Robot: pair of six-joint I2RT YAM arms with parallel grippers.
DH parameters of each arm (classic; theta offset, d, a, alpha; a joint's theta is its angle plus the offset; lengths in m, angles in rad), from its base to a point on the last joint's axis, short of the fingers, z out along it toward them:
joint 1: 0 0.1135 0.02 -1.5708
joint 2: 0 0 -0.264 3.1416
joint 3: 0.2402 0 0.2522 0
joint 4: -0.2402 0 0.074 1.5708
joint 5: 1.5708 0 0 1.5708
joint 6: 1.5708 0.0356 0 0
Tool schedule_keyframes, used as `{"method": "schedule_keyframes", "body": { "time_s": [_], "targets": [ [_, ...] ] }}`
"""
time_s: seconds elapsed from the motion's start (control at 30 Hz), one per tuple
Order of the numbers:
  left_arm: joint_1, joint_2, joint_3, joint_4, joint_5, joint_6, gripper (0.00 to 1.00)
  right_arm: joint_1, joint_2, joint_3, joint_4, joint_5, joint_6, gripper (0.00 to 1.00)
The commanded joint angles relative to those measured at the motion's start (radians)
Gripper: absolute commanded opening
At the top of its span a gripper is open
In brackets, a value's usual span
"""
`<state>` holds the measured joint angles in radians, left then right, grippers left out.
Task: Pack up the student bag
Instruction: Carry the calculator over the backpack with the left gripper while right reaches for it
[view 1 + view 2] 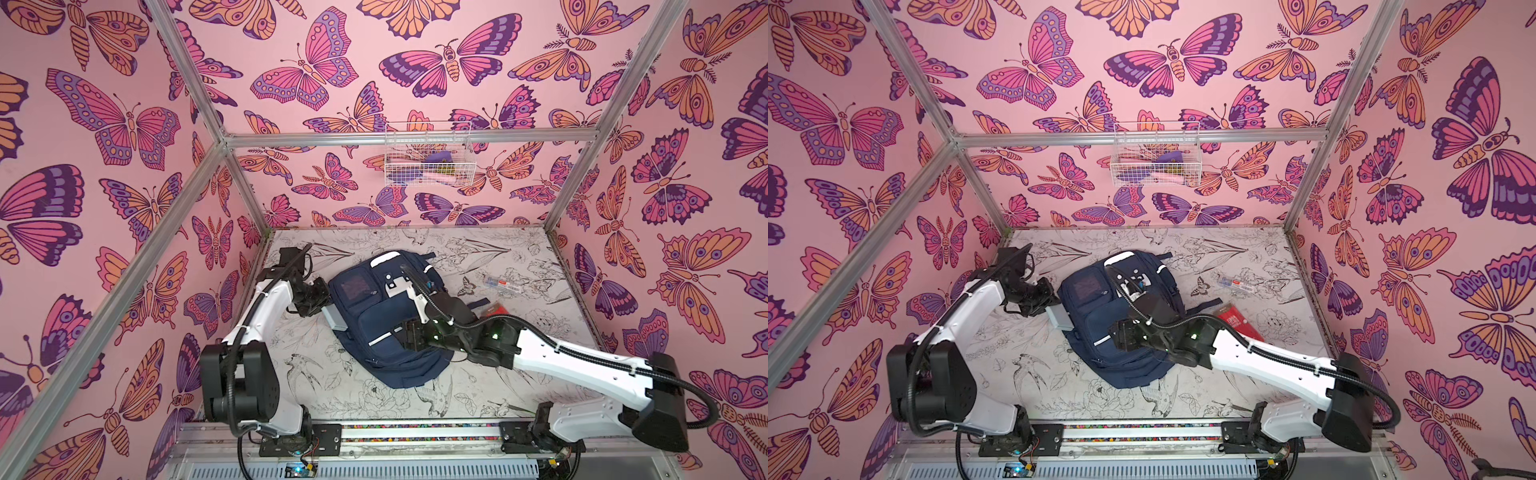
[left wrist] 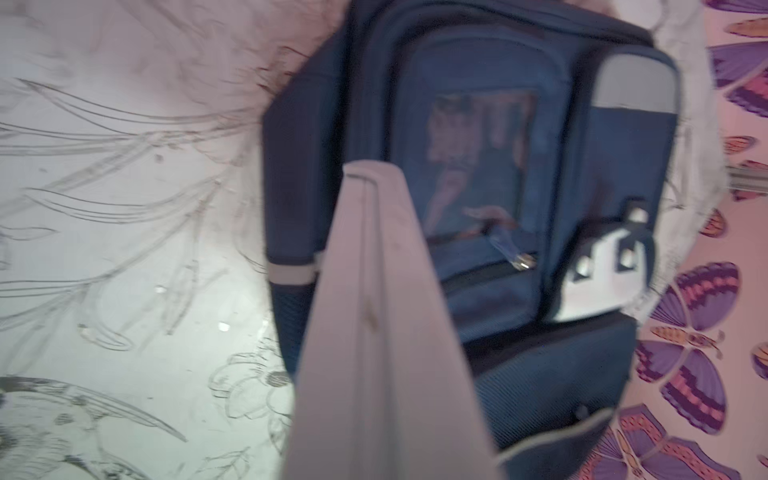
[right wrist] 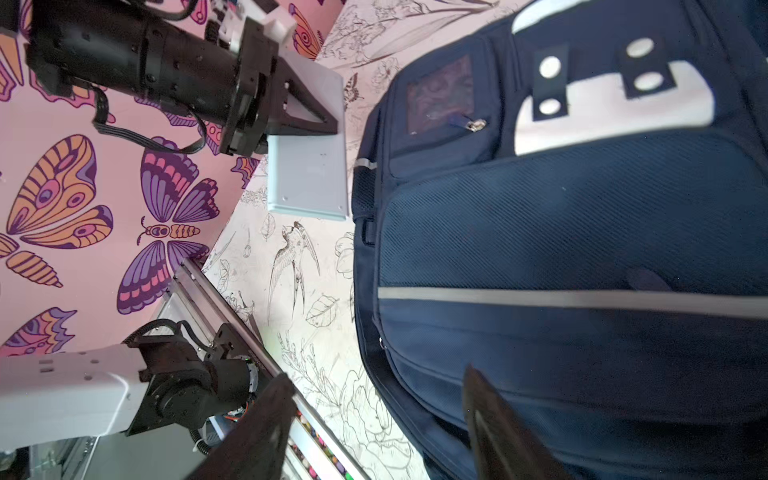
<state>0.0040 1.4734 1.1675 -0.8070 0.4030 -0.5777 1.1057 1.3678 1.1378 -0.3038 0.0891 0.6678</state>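
Note:
The student bag (image 1: 365,320) (image 1: 1090,328), a navy backpack with white stripes, lies flat in the middle of the table, and both wrist views show its front pockets (image 2: 478,124) (image 3: 561,228). My left gripper (image 1: 322,301) (image 1: 1045,302) (image 3: 307,120) is at the bag's left side, shut on a pale flat case (image 1: 334,319) (image 1: 1057,318) (image 3: 307,174) that hangs beside the bag's edge. In the left wrist view the case (image 2: 386,332) hides the fingers. My right gripper (image 1: 409,334) (image 1: 1119,334) (image 3: 376,374) hovers open over the bag's lower front, with nothing held.
A red packet (image 1: 494,309) (image 1: 1237,322) and a clear pen pack (image 1: 496,283) (image 1: 1235,284) lie on the table right of the bag. A white wire basket (image 1: 428,162) (image 1: 1156,160) with small items hangs on the back wall. Pink butterfly walls enclose the table.

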Motion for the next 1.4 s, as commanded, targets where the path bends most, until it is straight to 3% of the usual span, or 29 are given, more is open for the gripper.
{"method": "schedule_keyframes", "body": {
  "time_s": [0.0,0.1,0.3,0.63,0.97,1.2,1.37],
  "targets": [
    [-0.059,-0.091,-0.002,0.008,0.155,-0.109,0.05,0.030,0.082,0.094,0.039,0.050,-0.079,0.70],
    [-0.118,-0.144,-0.008,0.030,0.190,-0.173,0.07,0.049,0.156,0.152,0.035,0.065,-0.098,0.72],
    [-0.234,-0.191,-0.017,0.031,0.127,-0.205,0.07,0.056,0.235,0.228,-0.001,0.088,-0.067,0.79],
    [-0.303,-0.318,-0.101,0.102,0.081,-0.247,0.06,0.016,0.231,0.197,0.061,-0.061,0.089,0.99],
    [-0.327,-0.349,-0.092,0.115,0.071,-0.255,0.08,0.015,0.268,0.197,0.061,-0.106,0.131,0.98],
    [-0.340,-0.360,-0.098,0.117,0.054,-0.254,0.09,0.016,0.286,0.209,0.051,-0.114,0.130,0.88],
    [-0.344,-0.364,-0.104,0.118,0.038,-0.251,0.18,0.016,0.270,0.198,0.048,-0.102,0.128,0.79]
  ]
}}
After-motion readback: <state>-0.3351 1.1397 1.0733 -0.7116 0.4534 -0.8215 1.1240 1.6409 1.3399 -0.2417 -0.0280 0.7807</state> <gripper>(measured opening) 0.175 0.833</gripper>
